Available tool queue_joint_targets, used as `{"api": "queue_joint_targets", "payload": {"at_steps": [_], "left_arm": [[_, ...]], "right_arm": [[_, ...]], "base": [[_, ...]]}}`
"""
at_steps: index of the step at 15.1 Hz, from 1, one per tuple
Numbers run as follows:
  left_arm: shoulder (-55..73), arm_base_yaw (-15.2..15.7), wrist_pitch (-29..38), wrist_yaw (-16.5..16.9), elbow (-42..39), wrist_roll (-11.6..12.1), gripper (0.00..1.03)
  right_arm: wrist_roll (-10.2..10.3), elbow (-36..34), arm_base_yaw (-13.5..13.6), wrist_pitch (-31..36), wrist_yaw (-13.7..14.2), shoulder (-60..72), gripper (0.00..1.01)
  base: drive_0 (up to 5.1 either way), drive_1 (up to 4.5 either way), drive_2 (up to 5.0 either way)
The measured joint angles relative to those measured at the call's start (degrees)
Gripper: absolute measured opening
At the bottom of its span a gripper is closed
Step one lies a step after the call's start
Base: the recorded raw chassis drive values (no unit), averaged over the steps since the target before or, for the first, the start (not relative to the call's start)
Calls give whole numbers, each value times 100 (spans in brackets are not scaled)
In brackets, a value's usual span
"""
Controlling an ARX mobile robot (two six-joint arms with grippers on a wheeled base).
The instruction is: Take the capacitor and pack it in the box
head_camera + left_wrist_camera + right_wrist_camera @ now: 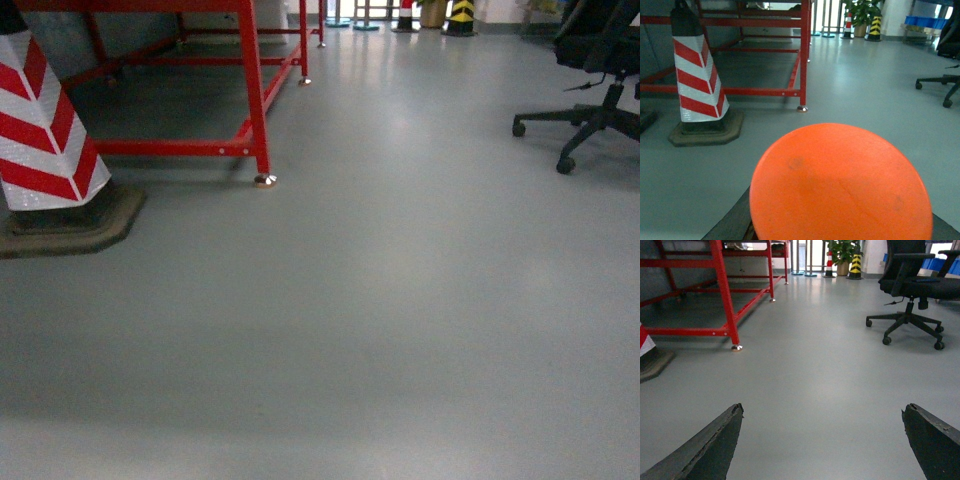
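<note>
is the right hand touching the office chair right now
Apart. In the right wrist view the right hand is open with both fingers low in the frame, and bare grey floor separates them from the office chair standing farther off.

Very little of your robot's body showed in these views. In the right wrist view, only the two fingertips of the right gripper [822, 440] entered from the bottom corners: the left fingertip [710, 450] was a dark charcoal wedge tapering to a blunt tip, its inner edge rough and slightly chipped, and the right fingertip [932, 437] was a matching dark wedge with a few pale specks on its surface. In the left wrist view, you had only slivers of the left gripper's dark grey fingers [732, 225] along the bottom edge, matte and flat-sided. The head view showed no part of the robot.
</note>
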Motion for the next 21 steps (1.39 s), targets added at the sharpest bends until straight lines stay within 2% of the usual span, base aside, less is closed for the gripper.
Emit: {"api": "queue_joint_targets", "payload": {"at_steps": [21], "left_arm": [[0,0,4,-2,0,0,44]], "right_arm": [[0,0,0,2,2,0,98]], "base": [[-507,239,239]]}}
